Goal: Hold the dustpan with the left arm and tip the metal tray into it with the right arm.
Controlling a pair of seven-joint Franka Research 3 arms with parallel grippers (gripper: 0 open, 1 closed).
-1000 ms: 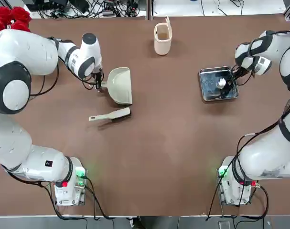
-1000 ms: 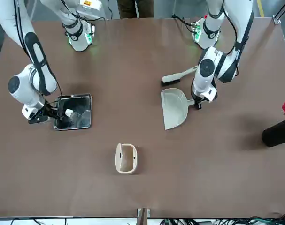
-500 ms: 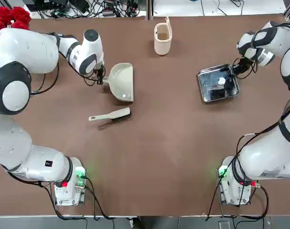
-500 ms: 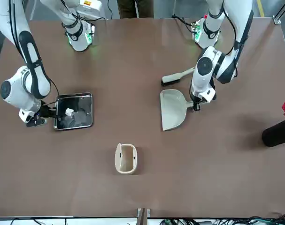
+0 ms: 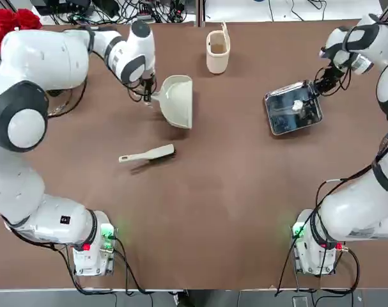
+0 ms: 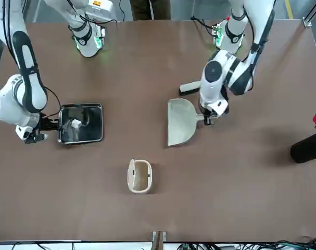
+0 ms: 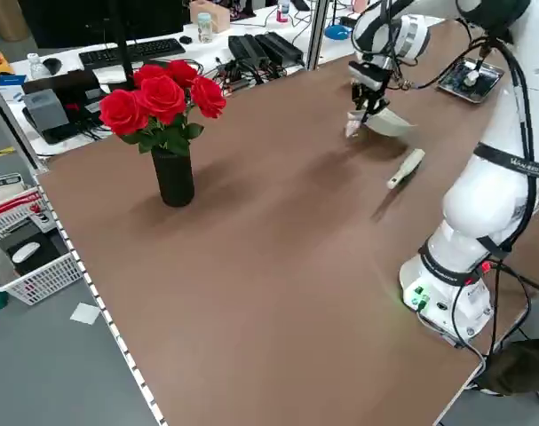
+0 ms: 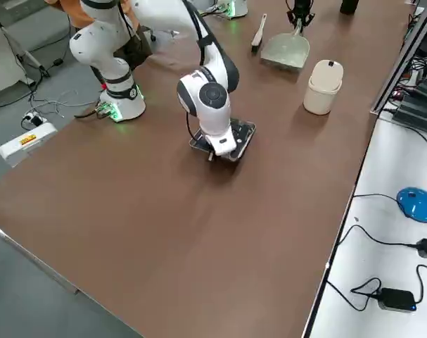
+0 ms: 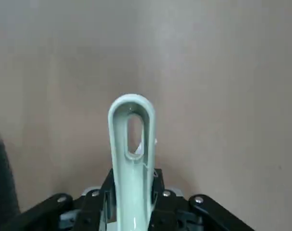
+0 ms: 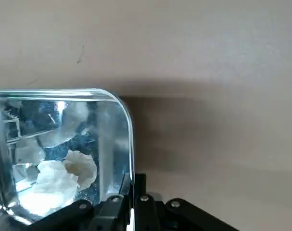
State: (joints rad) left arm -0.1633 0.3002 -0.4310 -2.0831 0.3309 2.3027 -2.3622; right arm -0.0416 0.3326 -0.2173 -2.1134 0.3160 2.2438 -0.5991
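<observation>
The cream dustpan (image 5: pixel 176 100) hangs just above the table at the far left-centre, its mouth facing the tray. My left gripper (image 5: pixel 149 96) is shut on its stubby looped handle (image 9: pixel 131 144). In the front view, the dustpan (image 6: pixel 179 121) lies right of centre. The shiny metal tray (image 5: pixel 293 109) is at the far right, slightly turned, with white crumpled scraps (image 10: pixel 59 175) inside. My right gripper (image 5: pixel 318 86) is shut on the tray's far-right rim (image 10: pixel 129 144). A shadow lies on the table beside the tray.
A cream cup-shaped bin (image 5: pixel 217 51) stands at the far edge between dustpan and tray. A slim cream brush (image 5: pixel 147 154) lies nearer the base than the dustpan. Red roses (image 7: pixel 158 102) in a black vase (image 6: pixel 306 148) stand at the far left corner.
The left arm carried the dustpan away from the base and toward the bin. The right gripper rose with the tray's rim, and the tray turned slightly.
</observation>
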